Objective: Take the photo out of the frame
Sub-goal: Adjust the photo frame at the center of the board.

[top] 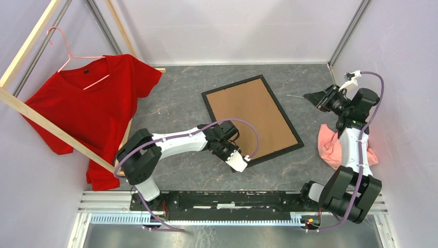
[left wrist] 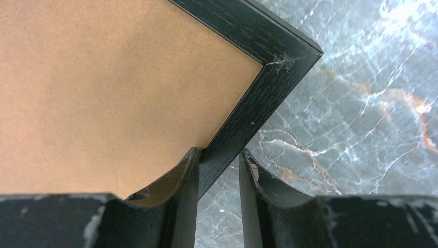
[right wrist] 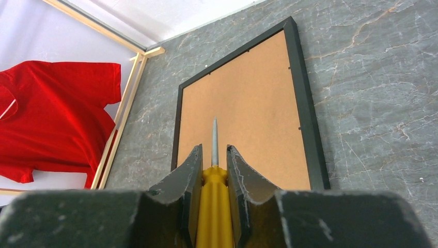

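Observation:
The black frame (top: 283, 111) lies face down in the middle of the table, with its brown backing board (top: 250, 116) facing up. The photo is hidden under the board. My left gripper (top: 233, 155) is at the frame's near-left rail, close to the near corner. In the left wrist view the left gripper (left wrist: 219, 155) has one finger on the board side and one on the table side, pinching the frame's rail (left wrist: 258, 108). My right gripper (top: 313, 98) is raised to the right of the frame. It is shut (right wrist: 213, 152) on a yellow-handled screwdriver (right wrist: 214, 206) that points toward the frame (right wrist: 307, 113).
A red T-shirt (top: 93, 103) on a pink hanger hangs from a pale wooden rack (top: 31, 113) at the left. A pink cloth (top: 330, 144) lies on the table at the right, by the right arm. Walls enclose the table on three sides.

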